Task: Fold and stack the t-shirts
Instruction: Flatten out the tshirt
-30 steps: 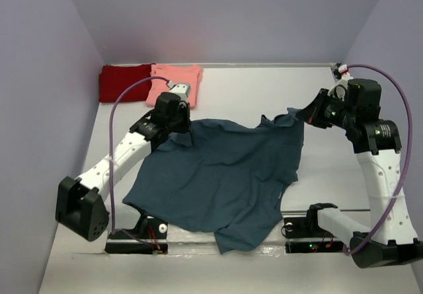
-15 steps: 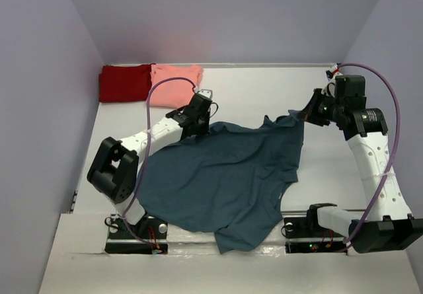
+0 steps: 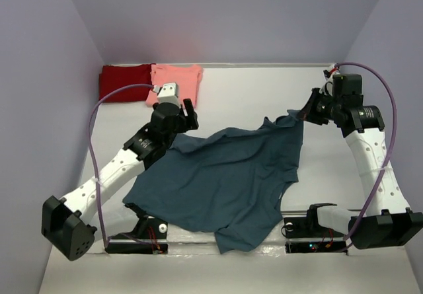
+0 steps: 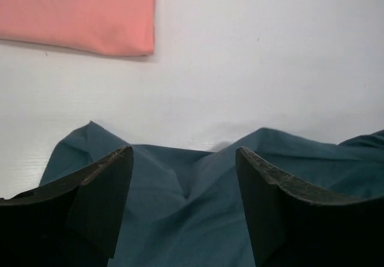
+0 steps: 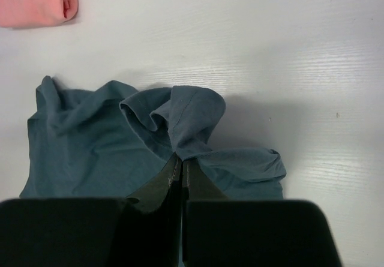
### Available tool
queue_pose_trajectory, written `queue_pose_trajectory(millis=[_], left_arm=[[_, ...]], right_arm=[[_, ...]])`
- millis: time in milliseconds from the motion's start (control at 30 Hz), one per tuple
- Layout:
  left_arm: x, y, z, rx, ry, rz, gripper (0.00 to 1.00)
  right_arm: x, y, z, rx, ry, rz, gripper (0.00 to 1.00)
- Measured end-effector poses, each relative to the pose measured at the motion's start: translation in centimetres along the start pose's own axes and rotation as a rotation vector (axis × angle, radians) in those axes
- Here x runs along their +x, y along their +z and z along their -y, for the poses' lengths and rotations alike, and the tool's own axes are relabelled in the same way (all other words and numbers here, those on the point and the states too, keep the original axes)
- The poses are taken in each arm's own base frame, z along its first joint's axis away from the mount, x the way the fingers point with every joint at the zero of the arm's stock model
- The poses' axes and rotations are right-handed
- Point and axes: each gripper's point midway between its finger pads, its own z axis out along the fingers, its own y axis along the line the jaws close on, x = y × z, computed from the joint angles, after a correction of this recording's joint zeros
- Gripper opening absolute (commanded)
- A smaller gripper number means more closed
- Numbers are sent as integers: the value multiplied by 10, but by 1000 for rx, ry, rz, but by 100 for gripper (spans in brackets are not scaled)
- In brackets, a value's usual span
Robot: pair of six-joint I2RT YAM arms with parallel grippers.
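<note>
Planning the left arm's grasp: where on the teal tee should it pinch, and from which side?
Likely the far-left corner of the teal t-shirt, from the far side with the open left gripper: it peaks at the cloth's edge with bare table beyond, mirroring the corner the right gripper pinches.

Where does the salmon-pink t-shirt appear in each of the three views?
Top external: salmon-pink t-shirt at the upper left, beside the dark red t-shirt.
Left wrist: top left.
Right wrist: top-left corner.
Shared landmark: the teal-blue t-shirt, below it in every view.
</note>
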Motion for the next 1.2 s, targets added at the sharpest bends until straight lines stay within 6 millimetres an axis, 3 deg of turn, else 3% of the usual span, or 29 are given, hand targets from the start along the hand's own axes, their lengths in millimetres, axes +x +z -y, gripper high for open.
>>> queue_pose_trajectory(millis=[67, 167, 233, 300, 433, 667, 933, 1200], left_arm=[[-16, -14, -6, -1, -36, 75, 82], [-16, -11, -14, -42, -40, 82, 82], [-2, 3, -19, -81, -22, 37, 82], [28, 22, -26, -128, 17, -59, 82], [68, 36, -38, -176, 61, -180, 82], [82, 35, -50, -224, 67, -209, 82], [122, 31, -79, -293, 71, -294, 82], [138, 25, -109, -313, -79, -323, 82]], right_arm=[[1, 1, 0, 1, 0, -2, 0], [1, 1, 1, 0, -2, -3, 0], [1, 2, 1, -1, -2, -2, 0], [1, 2, 0, -4, -2, -1, 0], [-1, 2, -1, -7, -4, 5, 0], [-1, 2, 0, -6, -5, 6, 0], [-1, 2, 0, -6, -9, 6, 0], [-1, 2, 0, -6, -12, 6, 0]])
